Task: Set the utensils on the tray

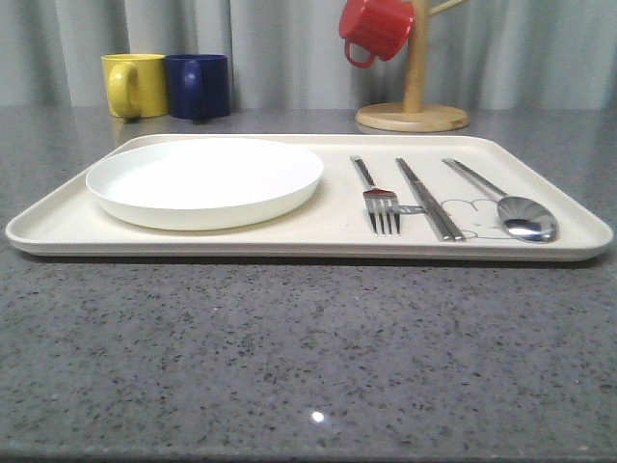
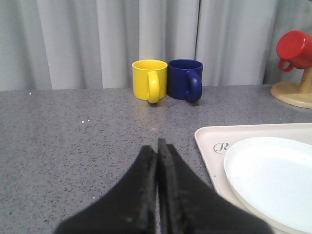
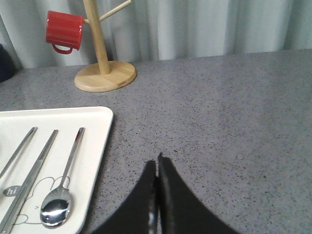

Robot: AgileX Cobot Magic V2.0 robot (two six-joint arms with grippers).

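Note:
The cream tray (image 1: 328,236) lies across the middle of the grey table. On its right half lie three silver utensils side by side: a fork (image 1: 376,198), a pair of chopsticks (image 1: 429,198) and a spoon (image 1: 511,207). The spoon (image 3: 61,200) and chopsticks (image 3: 29,180) lie over the rabbit drawing in the right wrist view. My right gripper (image 3: 157,163) is shut and empty, over bare table to the right of the tray (image 3: 100,146). Off the tray's (image 2: 209,141) left edge, my left gripper (image 2: 157,145) is shut with nothing in it.
A white plate (image 1: 204,180) fills the tray's left half. A yellow mug (image 1: 133,85) and a dark blue mug (image 1: 198,85) stand at the back left. A wooden mug stand (image 1: 413,116) holding a red mug (image 1: 376,27) stands at the back right.

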